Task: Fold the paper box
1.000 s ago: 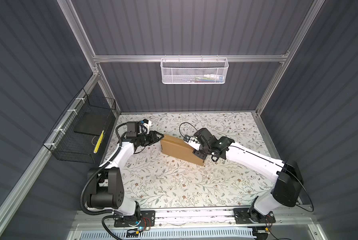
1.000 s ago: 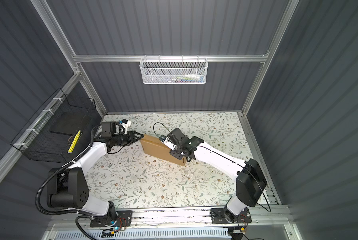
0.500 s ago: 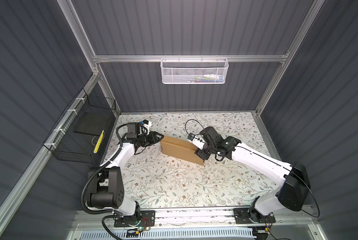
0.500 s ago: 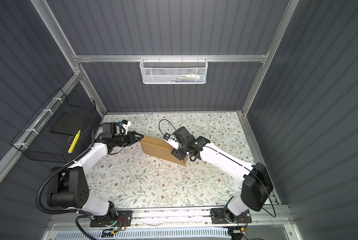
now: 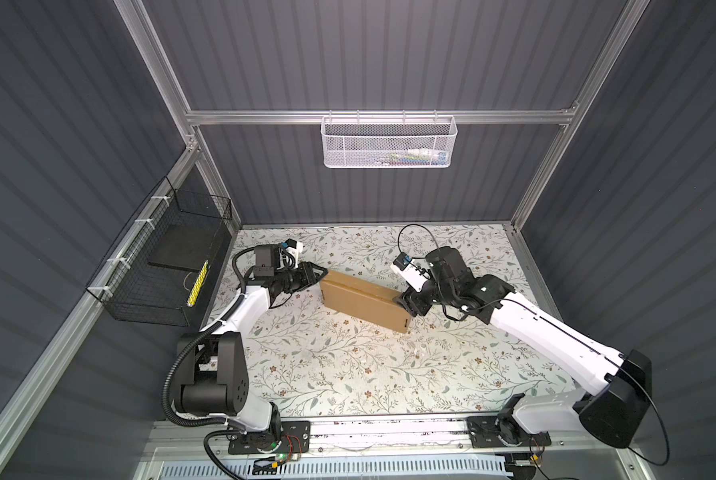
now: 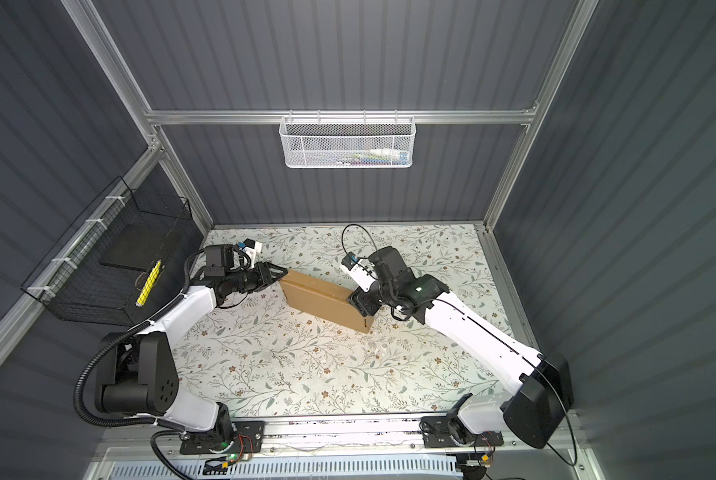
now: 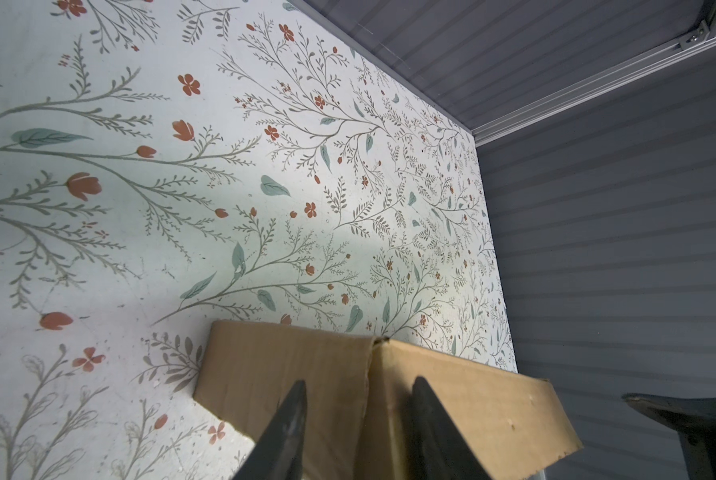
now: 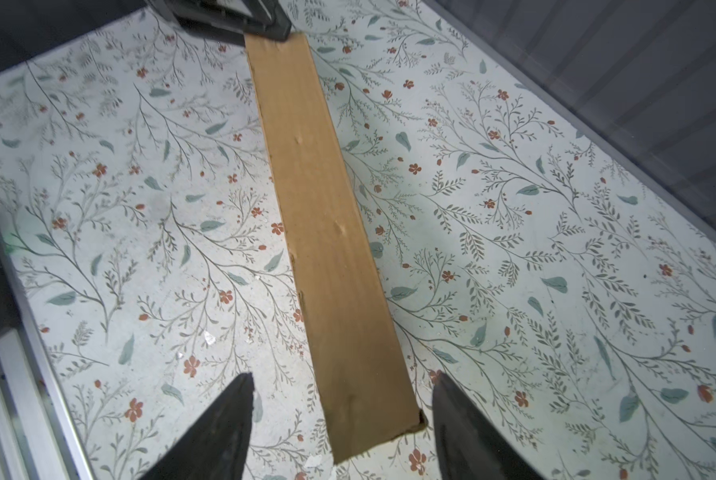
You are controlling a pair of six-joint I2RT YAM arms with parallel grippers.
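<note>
The box (image 5: pixel 364 300) lies slanted mid-frame in both top views, with the left gripper (image 5: pixel 322 275) at its upper-left end and the right gripper (image 5: pixel 408 305) at its lower-right. Only the left wrist view shows those jaws slightly spread astride a corner seam. Only the right wrist view shows its jaws wide, clear of the cardboard, so pressing both ends evenly inward looks best.

One paper box (image 5: pixel 364 301). Two hands: left hand (image 5: pixel 323 274), right hand (image 5: pixel 407 305). Two baskets: one black wire basket (image 5: pixel 140 293), one white mesh basket (image 5: pixel 385 145). One floral tabletop (image 5: pixel 348 374).
</note>
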